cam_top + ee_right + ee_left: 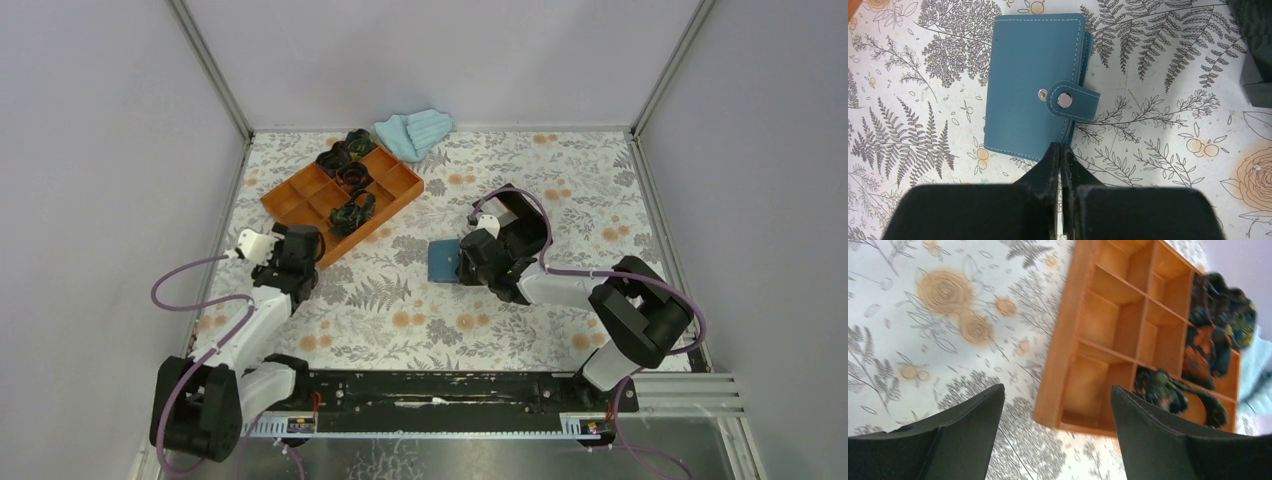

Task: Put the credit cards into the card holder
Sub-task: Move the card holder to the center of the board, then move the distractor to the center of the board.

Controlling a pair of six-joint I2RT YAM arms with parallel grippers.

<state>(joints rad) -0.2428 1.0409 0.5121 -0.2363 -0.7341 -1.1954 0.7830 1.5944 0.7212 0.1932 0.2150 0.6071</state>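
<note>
Pale grey walls around a counter (400, 300) printed with grey ferns and orange flowers. Near its middle, flat and closed, clasp tab lying unsnapped over one edge: the teal card holder (1033, 80). Right pincer (1061, 152) clenched tight, nothing visible between the fingers, tips right at the holder's near edge below the clasp; touching or just above, cannot tell. Left pincer (1057, 392) released, fingers wide apart with nothing between, hanging over the near corner of an orange compartment tray (1068, 340) on the counter's left side. Dark patterned fabric bundles (1220, 325) in several of the far compartments. Beyond the tray, against the back wall, a light blue cloth (413, 132).
</note>
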